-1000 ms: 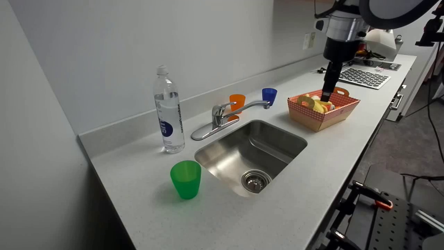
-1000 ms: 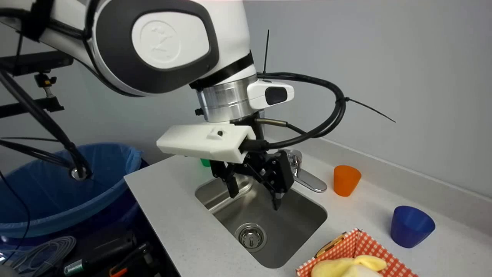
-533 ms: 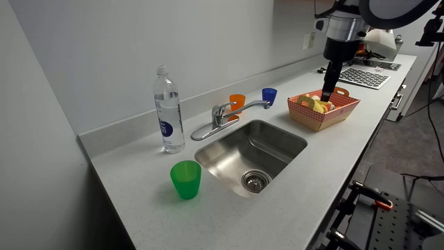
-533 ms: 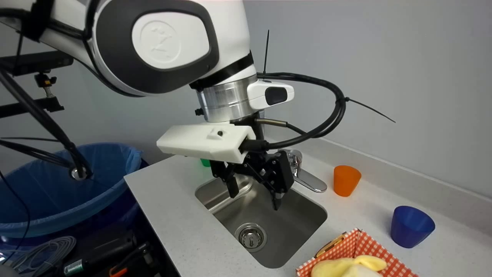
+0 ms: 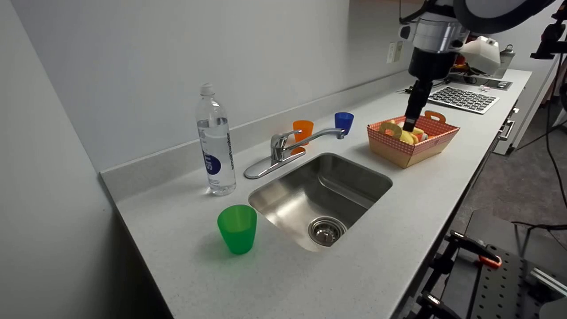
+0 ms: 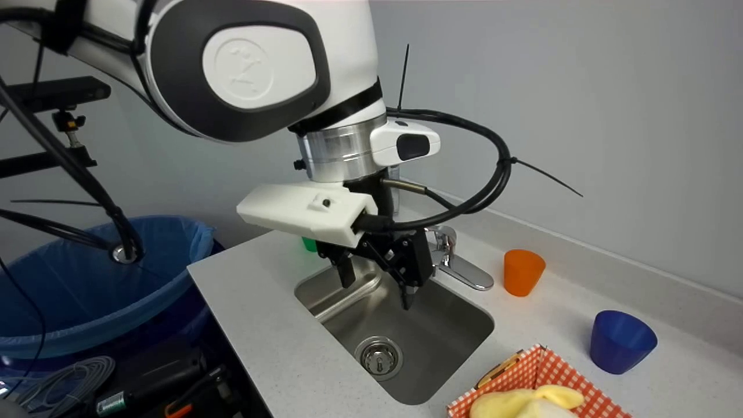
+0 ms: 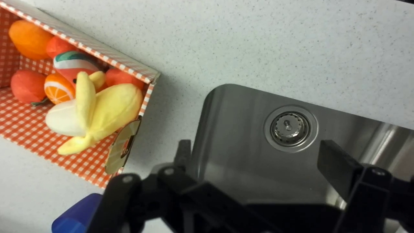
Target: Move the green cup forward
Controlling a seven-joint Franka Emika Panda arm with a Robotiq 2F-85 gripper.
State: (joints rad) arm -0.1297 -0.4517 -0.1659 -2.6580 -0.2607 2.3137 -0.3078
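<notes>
The green cup [image 5: 238, 229] stands upright on the counter beside the sink's near corner in an exterior view. In an exterior view only a sliver of the green cup [image 6: 309, 244] shows behind the white camera housing; the rest is hidden. It is out of the wrist view. My gripper [image 6: 377, 292] is open and empty, pointing down above the sink area, well apart from the cup. In the wrist view the gripper [image 7: 255, 149] has its fingers wide apart with only the sink between them. It also shows edge-on in an exterior view [image 5: 409, 126].
A clear water bottle [image 5: 216, 146] stands behind the green cup. The sink [image 5: 283, 212] and faucet [image 5: 279, 148] lie between cup and basket. An orange cup [image 6: 523, 273], a blue cup [image 6: 622, 342] and a checked basket [image 5: 409, 153] of plush fruit stand beyond the sink.
In the last half second my open gripper has shifted slightly toward the green cup's end of the counter. The green cup and the other objects have not moved.
</notes>
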